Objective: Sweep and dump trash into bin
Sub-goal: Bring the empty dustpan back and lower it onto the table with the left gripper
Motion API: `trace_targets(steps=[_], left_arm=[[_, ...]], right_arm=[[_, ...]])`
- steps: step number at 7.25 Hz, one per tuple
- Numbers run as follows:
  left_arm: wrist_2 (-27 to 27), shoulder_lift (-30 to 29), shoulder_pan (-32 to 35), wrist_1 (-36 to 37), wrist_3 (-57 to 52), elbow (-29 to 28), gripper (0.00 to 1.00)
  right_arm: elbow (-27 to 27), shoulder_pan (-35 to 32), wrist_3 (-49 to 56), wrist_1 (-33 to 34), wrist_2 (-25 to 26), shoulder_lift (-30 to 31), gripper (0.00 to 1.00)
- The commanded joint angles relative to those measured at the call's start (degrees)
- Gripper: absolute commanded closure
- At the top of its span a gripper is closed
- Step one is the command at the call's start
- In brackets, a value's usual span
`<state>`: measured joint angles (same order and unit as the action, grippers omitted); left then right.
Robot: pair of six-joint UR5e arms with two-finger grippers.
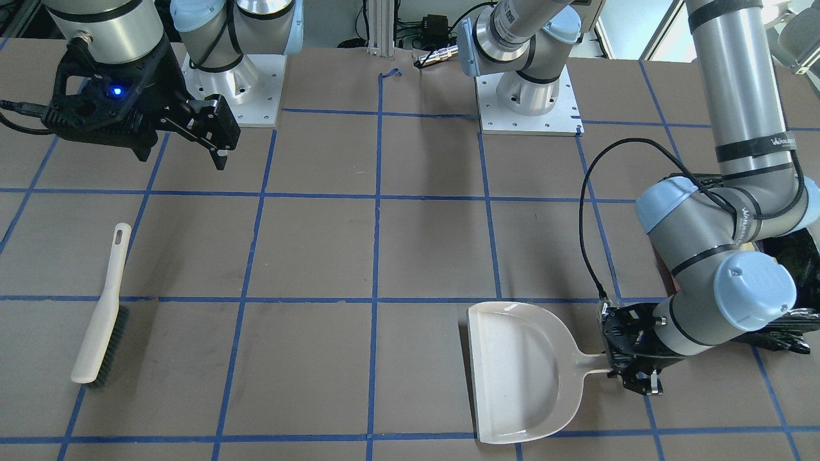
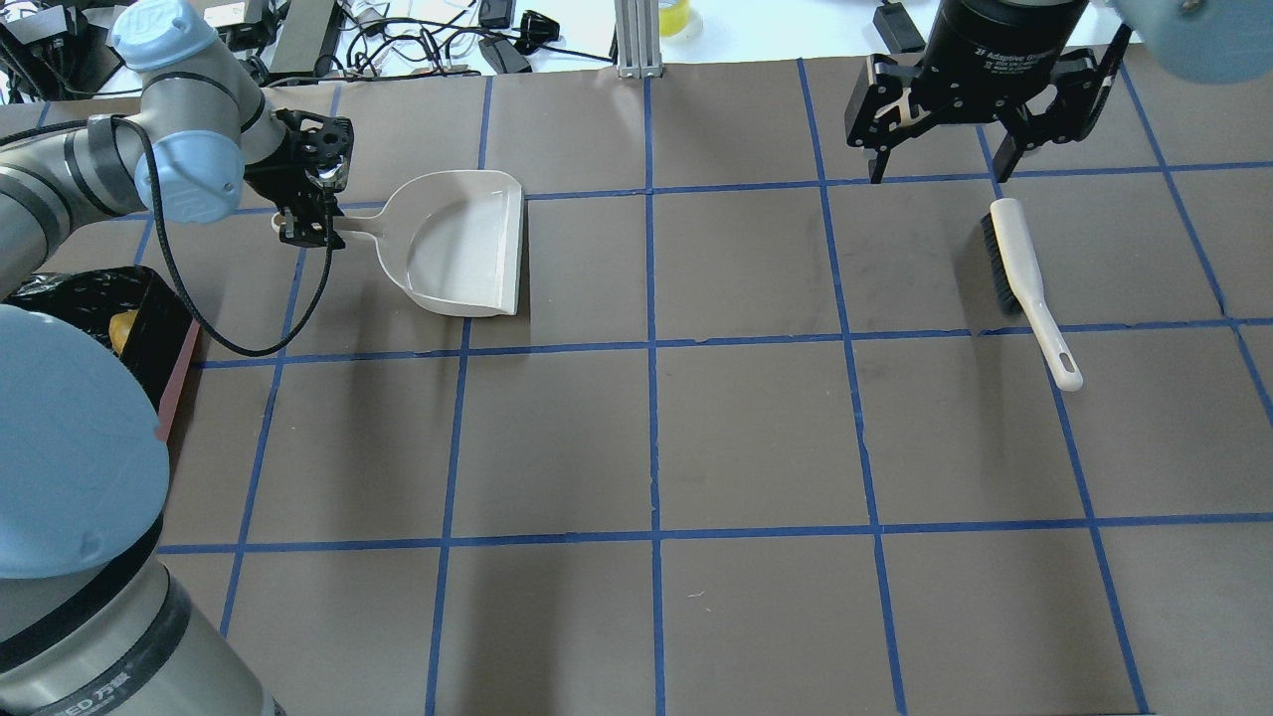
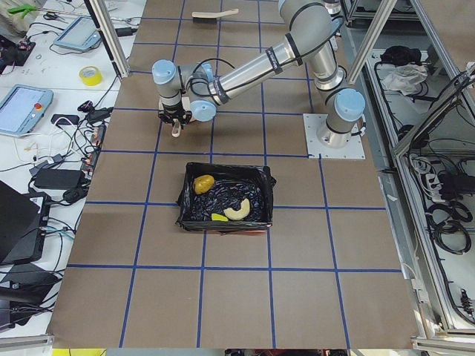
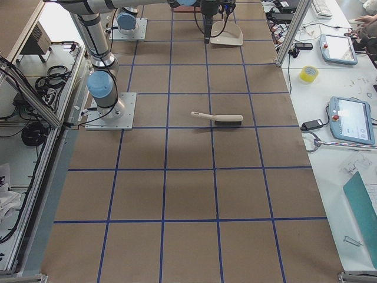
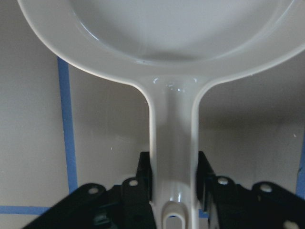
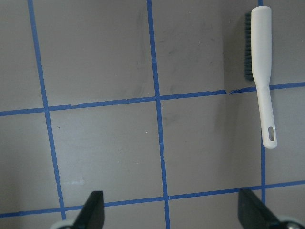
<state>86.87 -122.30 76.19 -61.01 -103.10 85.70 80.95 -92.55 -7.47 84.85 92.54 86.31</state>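
Left claw [image 2: 308,231] clamped on dustpan [image 2: 462,244] handle, right claw [image 2: 938,169] spread wide, empty, near brush [image 2: 1024,278], trash [image 3: 239,211] inside bin [image 3: 223,166]

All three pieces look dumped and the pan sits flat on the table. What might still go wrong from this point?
1. The left pincer is shut on the handle of the dustpan. Pulling away before it opens fully would probably drag or flip the pan.
2. The left arm's slack cable loops low beside the bin. As the arm retreats, the cable could catch the bin's black bag and tip out the trash.
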Motion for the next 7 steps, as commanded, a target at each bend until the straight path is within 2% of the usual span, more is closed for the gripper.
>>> trace_targets(steps=[1,2,3,4,5,6,7], left_arm=[[-0.3,0.0,0.1,1.4,-0.1,1.1,1.00],[-0.5,0.0,0.1,2.6,-0.1,2.3,0.84],[-0.6,0.1,0.3,2.7,0.6,2.4,0.54],[0.0,1.1,1.5,2.6,1.1,2.5,0.34],[-0.2,2.7,3.1,2.2,2.6,2.5,0.29],[0.0,5.0,4.3,-0.7,3.0,1.8,0.30],[-0.1,8.4,4.5,-6.8,4.2,1.6,0.30]], right_arm=[[0.0,-0.1,0.0,0.1,-0.3,0.0,0.00],[0.0,-0.1,-0.1,0.0,-0.3,0.0,0.00],[0.0,-0.1,-0.1,0.0,-0.3,0.0,0.00],[0.0,-0.1,-0.1,0.0,-0.3,0.0,0.00],[0.0,-0.1,-0.1,0.1,-0.5,0.0,0.00],[0.0,-0.1,-0.1,0.1,-0.5,0.0,0.00],[0.0,-0.1,-0.1,0.1,-0.5,-0.1,0.00]])
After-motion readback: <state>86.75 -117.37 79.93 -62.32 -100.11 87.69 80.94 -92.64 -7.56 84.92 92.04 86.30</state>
